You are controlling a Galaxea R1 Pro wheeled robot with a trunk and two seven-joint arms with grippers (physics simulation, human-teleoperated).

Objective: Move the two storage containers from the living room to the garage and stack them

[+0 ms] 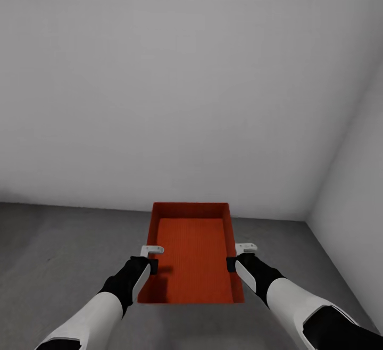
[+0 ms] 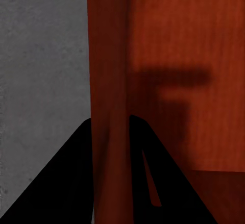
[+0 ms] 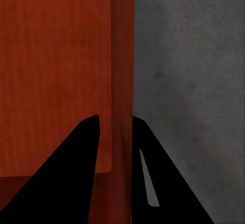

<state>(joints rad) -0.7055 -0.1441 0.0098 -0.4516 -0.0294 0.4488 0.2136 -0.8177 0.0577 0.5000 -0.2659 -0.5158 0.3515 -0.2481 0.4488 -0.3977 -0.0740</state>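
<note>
**Bin held by both long walls, low over garage floor**

One orange-red rectangular open-top storage bin, matte w/ fine ribbed texture, sits in the garage, over the rough dark grey concrete floor, near the plain white wall & the room corner. Can't tell whether the bin's base touches the floor or hangs just above it. Only this one bin is in sight.

Handling, as a judgement: thin, slightly tapered walls, empty inside, so prob. light & fairly stiff, though the long walls may flex if pinched mid-span. The matte texture should give decent friction. Best hold is on the top rim of the two long walls, opposite each other, so the load stays level.

Pose: both arms reach forward, roughly symmetrical. Left gripper is at the bin's left wall, right gripper at the bin's right wall, both about mid-length. In each wrist view the jaws straddle the wall, one dark finger inside the bin, one outside, pressed against it: each is clamped on the rim.
</note>
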